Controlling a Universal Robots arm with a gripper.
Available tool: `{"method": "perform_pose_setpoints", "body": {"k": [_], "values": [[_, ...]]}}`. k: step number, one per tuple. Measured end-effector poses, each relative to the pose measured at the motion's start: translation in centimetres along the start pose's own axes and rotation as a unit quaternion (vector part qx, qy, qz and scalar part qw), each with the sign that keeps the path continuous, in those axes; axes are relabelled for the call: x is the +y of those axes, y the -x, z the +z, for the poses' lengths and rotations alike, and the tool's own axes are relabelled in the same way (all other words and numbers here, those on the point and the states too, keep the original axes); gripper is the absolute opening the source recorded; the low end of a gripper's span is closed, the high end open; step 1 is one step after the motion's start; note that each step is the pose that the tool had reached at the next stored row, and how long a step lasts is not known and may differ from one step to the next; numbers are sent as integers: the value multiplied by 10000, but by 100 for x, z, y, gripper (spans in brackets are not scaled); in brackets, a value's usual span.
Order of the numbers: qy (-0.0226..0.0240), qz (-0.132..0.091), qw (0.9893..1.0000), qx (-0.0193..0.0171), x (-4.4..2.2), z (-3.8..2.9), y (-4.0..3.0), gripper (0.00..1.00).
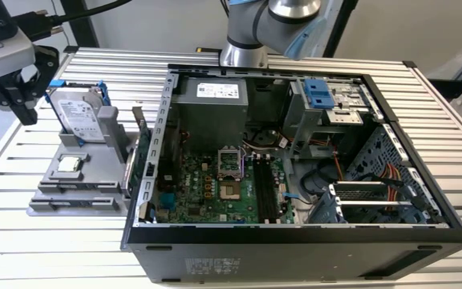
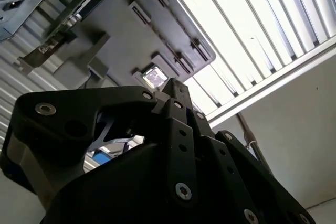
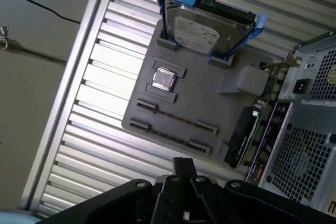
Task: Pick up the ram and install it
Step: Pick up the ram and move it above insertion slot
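The ram is a thin dark stick standing on edge between small brackets of the grey holder tray, just past the silver CPU chip. My gripper hovers above the table off the tray's outer side, apart from the ram. Its fingers are pressed together with nothing between them. In the exterior view the gripper hangs at the far left, beside the hard drive. The second wrist view looks past the shut fingertips to the tray.
The open computer case lies on the exterior view's right of the tray, motherboard facing up with black memory slots. A card stands on edge between tray and case. The slatted metal table surrounds both.
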State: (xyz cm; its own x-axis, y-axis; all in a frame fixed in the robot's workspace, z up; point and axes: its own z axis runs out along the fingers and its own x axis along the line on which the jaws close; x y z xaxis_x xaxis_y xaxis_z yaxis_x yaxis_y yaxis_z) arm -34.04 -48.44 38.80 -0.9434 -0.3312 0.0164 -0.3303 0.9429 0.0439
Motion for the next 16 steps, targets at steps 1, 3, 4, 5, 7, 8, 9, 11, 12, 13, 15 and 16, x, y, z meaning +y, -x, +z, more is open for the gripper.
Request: {"method": "perform_pose_setpoints", "body": {"k": [1,3,4,5,7,8,9,11,12,13,15,16], "values": [[-1,-49,10000,2,0,0,0,0],[-3,-141,9999,7,0,0,0,0],[-5,-187,9998,9,0,0,0,0],[-6,-233,9997,11,0,0,0,0],[-9,-328,9995,16,0,0,0,0],[-11,-377,9993,18,0,0,0,0],[-12,-426,9991,21,0,0,0,0],[-15,-525,9986,26,0,0,0,0],[-17,-574,9983,28,0,0,0,0],[-19,-624,9980,31,0,0,0,0],[-22,-720,9974,35,0,0,0,0],[-24,-768,9970,38,0,0,0,0]]}}
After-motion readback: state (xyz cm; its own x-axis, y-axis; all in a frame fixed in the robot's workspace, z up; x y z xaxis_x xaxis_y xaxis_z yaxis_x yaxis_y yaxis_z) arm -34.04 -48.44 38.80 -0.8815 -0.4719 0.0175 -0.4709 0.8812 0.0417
